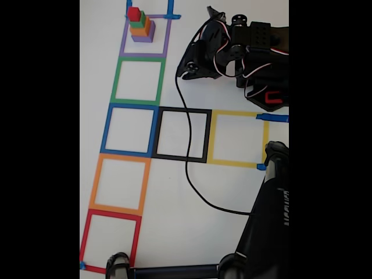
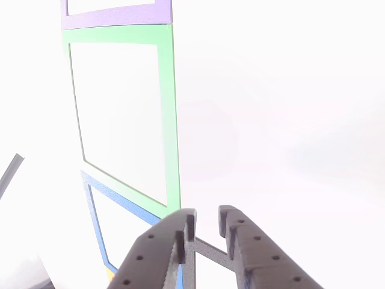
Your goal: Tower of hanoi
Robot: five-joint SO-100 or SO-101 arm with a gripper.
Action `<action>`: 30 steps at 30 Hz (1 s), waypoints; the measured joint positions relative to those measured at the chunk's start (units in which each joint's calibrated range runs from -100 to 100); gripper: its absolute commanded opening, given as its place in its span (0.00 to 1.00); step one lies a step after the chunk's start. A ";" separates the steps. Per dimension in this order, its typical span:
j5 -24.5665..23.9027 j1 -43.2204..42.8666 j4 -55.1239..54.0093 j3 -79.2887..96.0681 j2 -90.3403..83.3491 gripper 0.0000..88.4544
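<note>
The tower of hanoi (image 1: 141, 26) stands at the top of the fixed view inside a purple tape square (image 1: 165, 40). It is a purple cube at the bottom, then orange, green and a small red cube on top. My black arm (image 1: 244, 49) is folded at the upper right. Its gripper (image 1: 187, 70) points left, well to the right of the tower and below it in the picture. In the other view the gripper (image 2: 206, 217) hangs over the white table beside the green tape square (image 2: 171, 120). Its jaws are all but shut, with only a slim gap and nothing between them.
Tape squares lie on the white table: green (image 1: 138, 81), blue (image 1: 129, 130), orange (image 1: 119, 183) and red (image 1: 110, 238) in a column, with black (image 1: 182, 135) and yellow (image 1: 237, 138) to the right. A black cable (image 1: 187, 163) crosses the black square. A dark stand (image 1: 267, 221) fills the lower right.
</note>
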 measured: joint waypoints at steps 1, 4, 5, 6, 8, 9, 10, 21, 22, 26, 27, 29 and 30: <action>0.00 0.00 0.00 0.00 0.00 0.02; 0.36 0.00 0.00 0.00 0.00 0.02; 1.62 0.00 0.00 0.00 0.00 0.02; 3.06 -0.12 0.00 0.00 0.00 0.02; 7.37 -1.64 0.00 0.00 0.00 0.02; 11.87 -1.99 0.32 0.00 0.00 0.02; 17.99 -2.11 1.05 0.00 0.00 0.02; 78.42 1.17 3.47 -15.85 3.12 0.02; 86.69 2.11 4.19 -19.12 4.64 0.02; 121.58 5.62 5.00 -33.20 11.14 0.02; 130.40 6.44 5.40 -36.48 13.17 0.02; 148.38 7.96 6.69 -42.23 16.97 0.03; 155.94 8.43 6.77 -44.53 18.40 0.05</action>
